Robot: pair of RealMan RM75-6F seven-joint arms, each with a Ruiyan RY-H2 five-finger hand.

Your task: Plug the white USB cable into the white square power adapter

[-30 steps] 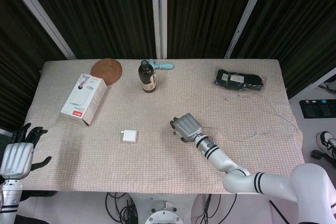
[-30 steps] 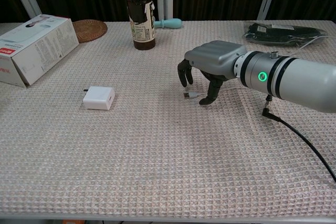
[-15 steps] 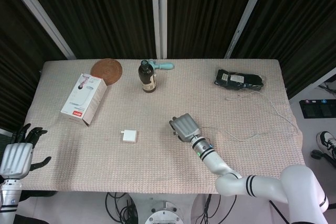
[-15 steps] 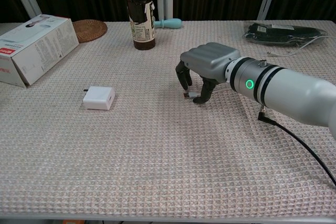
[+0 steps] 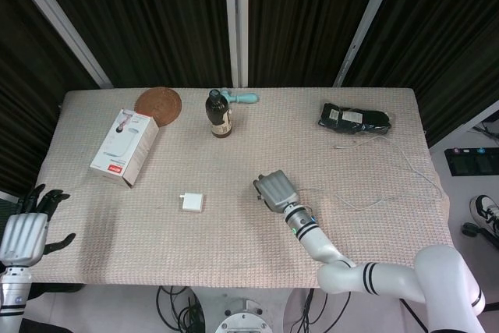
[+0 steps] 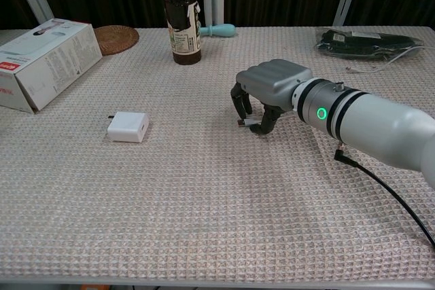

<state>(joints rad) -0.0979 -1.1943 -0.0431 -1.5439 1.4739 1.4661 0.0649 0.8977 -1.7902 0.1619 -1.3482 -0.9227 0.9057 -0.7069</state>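
The white square power adapter (image 5: 191, 203) (image 6: 128, 127) lies flat on the woven mat, left of centre. My right hand (image 5: 273, 191) (image 6: 268, 89) sits palm down about a hand's width to its right. Its fingers are curled down and pinch the metal plug (image 6: 243, 122) of the white USB cable, which pokes out toward the adapter just above the mat. The white USB cable (image 5: 360, 207) trails right and back toward the black pouch. My left hand (image 5: 27, 228) hangs off the table's front left corner, fingers spread, holding nothing.
A brown bottle (image 5: 219, 115) (image 6: 183, 18) stands at the back centre beside a teal-handled tool (image 5: 240, 98). A white box (image 5: 125, 146) (image 6: 41, 62) and a round wicker coaster (image 5: 158, 104) lie at the back left. A black pouch (image 5: 355, 118) (image 6: 367, 40) lies at the back right.
My right hand's fingers have drawn closer together around the USB plug, and the forearm has swung slightly. The adapter and my left hand have not moved.
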